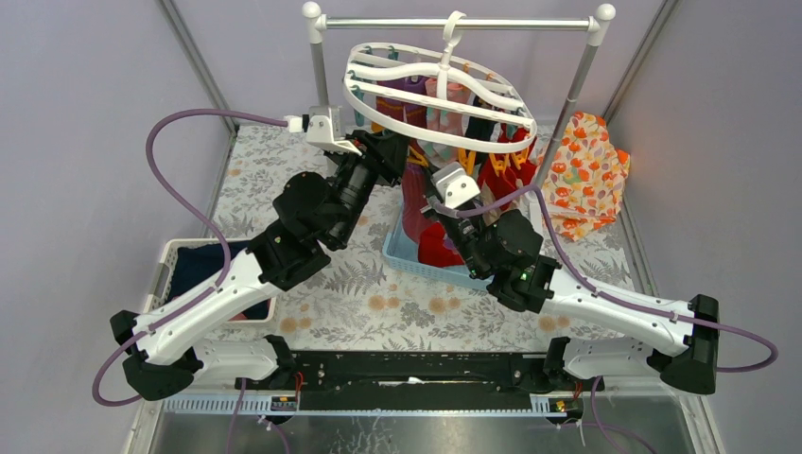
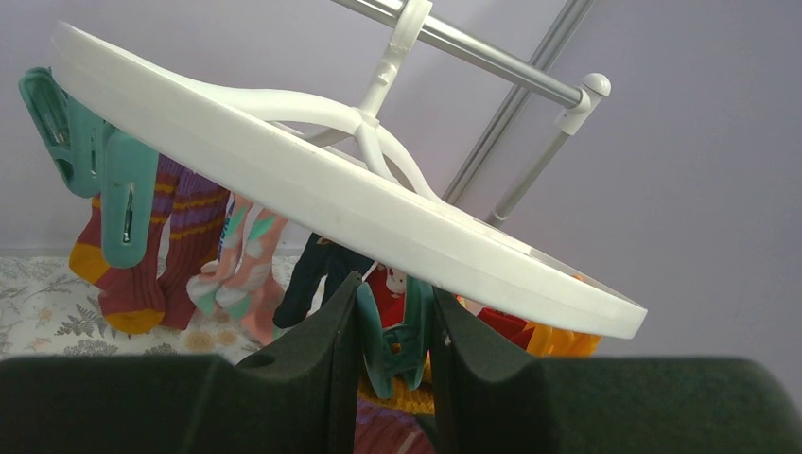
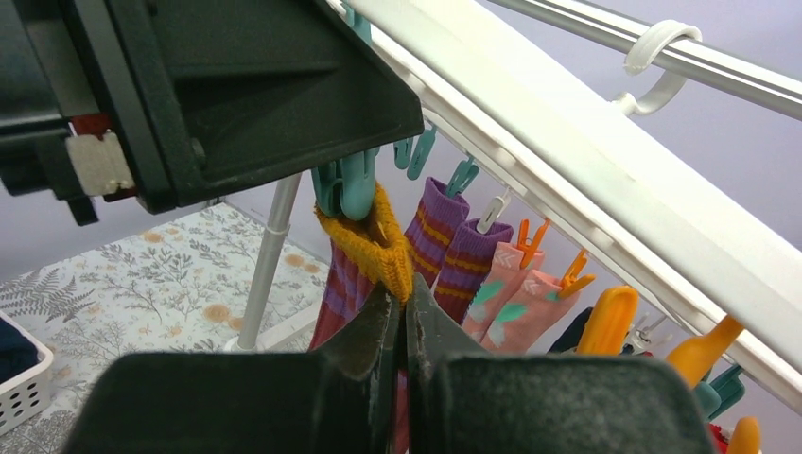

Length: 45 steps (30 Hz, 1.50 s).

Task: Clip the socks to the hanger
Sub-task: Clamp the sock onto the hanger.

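Observation:
The white oval hanger [image 1: 352, 80] hangs by its hook from the rack; it also shows in the left wrist view [image 2: 331, 189] and the right wrist view [image 3: 586, 180]. My left gripper [image 1: 402, 151] [image 2: 395, 326] is shut on a teal clip [image 2: 397, 340] under the hanger's near rim. My right gripper [image 1: 427, 180] [image 3: 405, 307] is shut on a maroon and purple striped sock with a yellow cuff [image 3: 374, 241]. It holds the cuff up into that teal clip [image 3: 342, 189]. Several socks hang clipped: striped maroon [image 2: 132, 274], pink [image 2: 241, 265], navy [image 2: 307, 279].
The grey-poled rack [image 1: 454, 21] stands at the back. A blue basket [image 1: 402, 255] with red socks sits below the hanger. A white bin [image 1: 170, 255] with navy cloth is at the left. An orange floral cloth [image 1: 586, 175] lies at the right.

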Available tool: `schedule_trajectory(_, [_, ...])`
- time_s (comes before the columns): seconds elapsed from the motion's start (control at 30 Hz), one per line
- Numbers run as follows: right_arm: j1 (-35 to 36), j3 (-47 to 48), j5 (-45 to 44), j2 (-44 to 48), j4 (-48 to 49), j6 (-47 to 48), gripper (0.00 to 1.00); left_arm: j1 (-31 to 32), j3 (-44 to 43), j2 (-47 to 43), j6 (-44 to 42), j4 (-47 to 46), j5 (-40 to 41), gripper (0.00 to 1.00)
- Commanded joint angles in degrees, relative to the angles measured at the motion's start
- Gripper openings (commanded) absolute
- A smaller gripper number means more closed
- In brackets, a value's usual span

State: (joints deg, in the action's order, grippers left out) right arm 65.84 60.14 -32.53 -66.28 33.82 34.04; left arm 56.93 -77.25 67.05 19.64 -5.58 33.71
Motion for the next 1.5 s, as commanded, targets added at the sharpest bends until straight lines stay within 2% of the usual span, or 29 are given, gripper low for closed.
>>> schedule_trajectory(0.0, [0.73,0.73,-2.23,0.49,5.67,1.1,0.0,0.29,0.72,-0.51,0.65,-1.45,1.75,0.12])
schedule_trajectory(0.97, [2.71,-1.2,-5.5,2.3,8.57,3.22,0.0,0.33,1.5,-1.97,-0.77,-1.63,2.0,0.12])
schedule_trajectory(1.47, [2.89,-1.75,-2.99,4.22,3.64,1.91,0.0,0.25,1.2,-2.19,-2.23,-2.02,0.5,0.12])
